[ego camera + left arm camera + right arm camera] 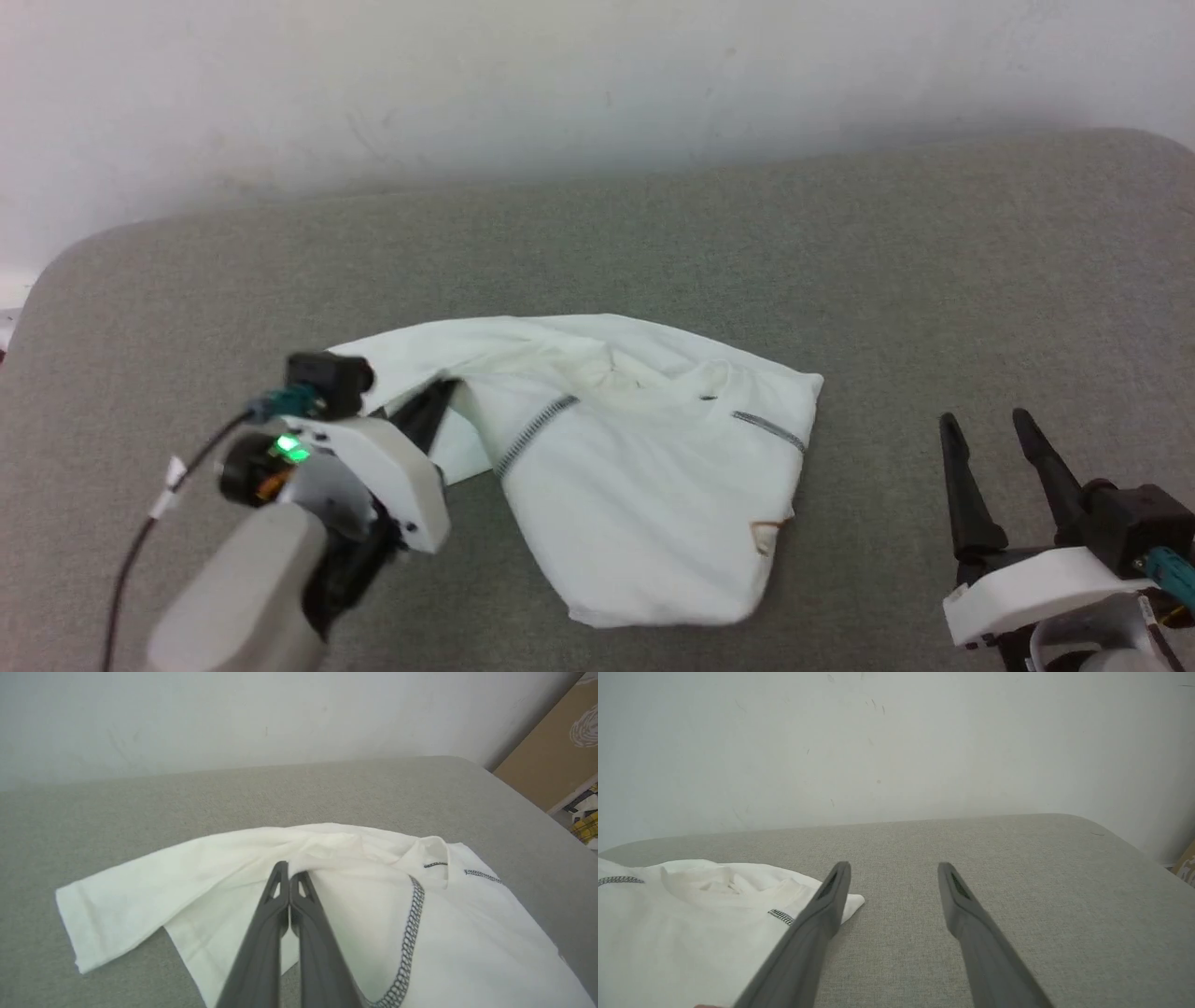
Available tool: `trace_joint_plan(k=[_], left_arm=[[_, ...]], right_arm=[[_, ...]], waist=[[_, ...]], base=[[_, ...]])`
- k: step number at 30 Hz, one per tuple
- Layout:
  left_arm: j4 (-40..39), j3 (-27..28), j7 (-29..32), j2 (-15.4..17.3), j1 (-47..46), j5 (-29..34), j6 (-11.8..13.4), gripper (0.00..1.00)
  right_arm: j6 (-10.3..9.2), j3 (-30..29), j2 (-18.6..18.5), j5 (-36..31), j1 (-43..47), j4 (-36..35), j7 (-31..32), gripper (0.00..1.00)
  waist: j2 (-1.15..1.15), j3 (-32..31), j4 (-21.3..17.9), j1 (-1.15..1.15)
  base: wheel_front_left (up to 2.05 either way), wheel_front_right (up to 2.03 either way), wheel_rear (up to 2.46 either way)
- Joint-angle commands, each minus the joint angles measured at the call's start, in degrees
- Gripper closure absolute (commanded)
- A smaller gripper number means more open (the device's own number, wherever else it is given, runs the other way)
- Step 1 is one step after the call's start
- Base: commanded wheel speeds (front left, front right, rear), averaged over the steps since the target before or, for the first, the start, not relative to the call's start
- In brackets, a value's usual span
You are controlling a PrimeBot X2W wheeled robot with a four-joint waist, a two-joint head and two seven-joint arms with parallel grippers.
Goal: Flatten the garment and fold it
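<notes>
The white garment lies crumpled on the grey padded surface, with grey-black seam stitching and a brown-bordered patch near its right hem. One sleeve spreads out to the left. My left gripper is shut, its tips pressed into a fold of the garment by the sleeve seam; the left gripper shows its fingers together there. My right gripper stands open over bare surface to the right of the shirt. The right gripper holds nothing, with the garment at its left.
A pale wall rises just behind the surface's rounded far edge. A brown board and a yellow-black item sit beyond the surface's right corner. Bare grey surface lies to the right of and behind the shirt.
</notes>
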Motion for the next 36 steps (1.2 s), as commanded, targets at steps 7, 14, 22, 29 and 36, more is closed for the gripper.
trace_joint_plan(k=[7,14,22,29,36], left_arm=[[-19.05,5.35,5.64,11.52,2.40,3.69,10.26,1.00],[-30.70,12.82,14.84,19.29,17.76,-0.24,22.93,1.00],[-21.71,17.32,12.62,13.60,30.43,-9.69,24.52,1.00],[-18.58,18.54,2.65,8.70,29.63,-9.35,21.46,0.00],[-17.80,17.98,-13.48,4.65,27.32,-3.68,17.62,0.00]], right_arm=[[-0.04,-0.65,0.12,0.73,0.51,0.55,-0.75,0.00],[-0.04,-0.64,0.12,1.25,0.61,1.19,-1.37,0.00],[-0.04,0.28,0.12,1.53,-0.60,2.59,-1.56,0.00],[-0.04,-0.20,0.12,0.85,-0.73,2.96,-0.87,0.00],[-0.04,1.18,0.12,3.16,-2.29,5.56,0.88,0.00]], waist=[[0.00,-1.54,2.34,-0.01],[0.00,-0.99,2.94,-0.01],[0.00,0.04,2.91,-0.01],[0.00,-1.36,3.70,-0.01],[0.00,-2.51,4.70,-0.01]], base=[[0.00,0.00,0.00],[0.00,0.00,0.00],[0.00,0.00,0.00],[0.00,0.00,0.00],[0.00,0.00,0.00]])
